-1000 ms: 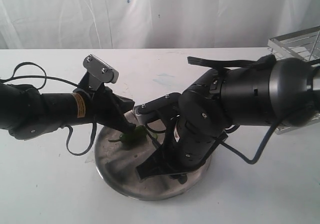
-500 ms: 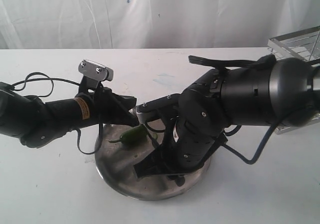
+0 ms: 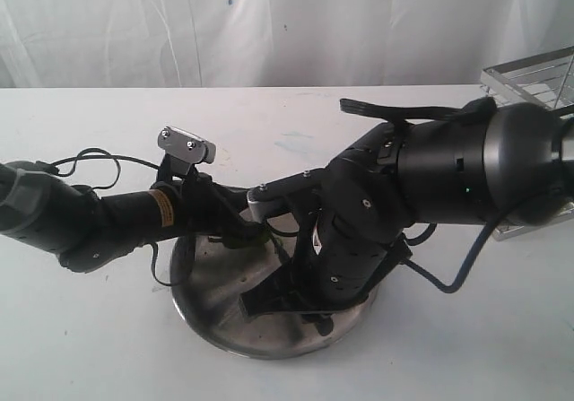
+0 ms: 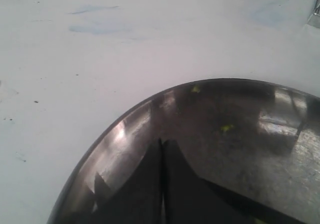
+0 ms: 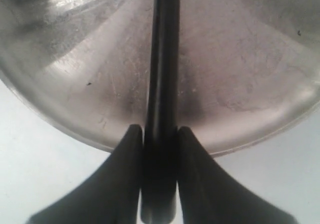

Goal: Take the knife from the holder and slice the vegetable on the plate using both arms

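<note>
The steel plate [image 3: 211,298] lies at the table's middle. My left gripper [image 3: 249,224] reaches over its far rim, fingers pressed shut with nothing between them; in the left wrist view it [image 4: 162,143] hovers just above the plate [image 4: 250,159]. The vegetable [image 3: 259,235] shows only as a green sliver by those fingertips. Small green bits [image 4: 226,128] lie on the plate. My right gripper [image 5: 156,130] is shut on the knife [image 5: 162,58] by its black handle, and the knife stretches out over the plate [image 5: 240,83]. In the exterior view the bulky right arm hides most of the knife.
The wire holder [image 3: 529,74] stands at the far right edge of the table, behind the right arm. A white curtain backs the table. Cables loop from the left arm [image 3: 90,163] over the white tabletop.
The left arm has swung right and lower, bringing its shut gripper over the vegetable, which showed in full before and is now mostly covered. The right arm has barely moved.
</note>
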